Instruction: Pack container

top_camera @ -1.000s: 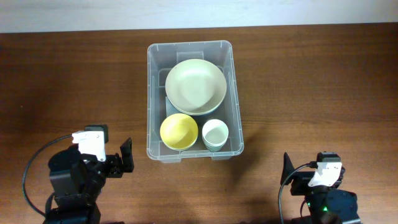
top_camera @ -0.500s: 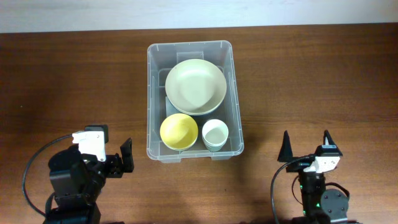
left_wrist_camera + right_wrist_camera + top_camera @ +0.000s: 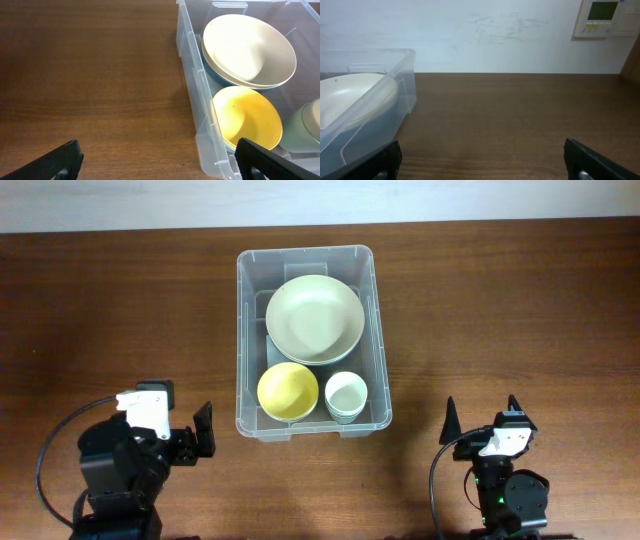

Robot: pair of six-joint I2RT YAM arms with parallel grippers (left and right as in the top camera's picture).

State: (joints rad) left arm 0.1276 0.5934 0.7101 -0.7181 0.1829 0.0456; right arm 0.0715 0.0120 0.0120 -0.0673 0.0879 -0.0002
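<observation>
The container (image 3: pixel 305 252) holds a pale bowl (image 3: pixel 314 318), yellow bowl (image 3: pixel 288 391) and seemingly a cup (image 3: pixel 347 394); left gripper (image 3: pixel 157 146), right gripper (image 3: pixel 481 145) both spread.

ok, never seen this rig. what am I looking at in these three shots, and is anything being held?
Two robot arms sit at a wooden table. The top-down picture comes from a fixed camera above. The other two come from a camera on each wrist, so the dark shapes in their bottom corners are that arm's own fingers. In the middle stands a clear plastic bin holding a large pale bowl, a yellow bowl and a small pale cup. The left gripper and the right gripper are both open, hold nothing and are apart from the bin.
</observation>
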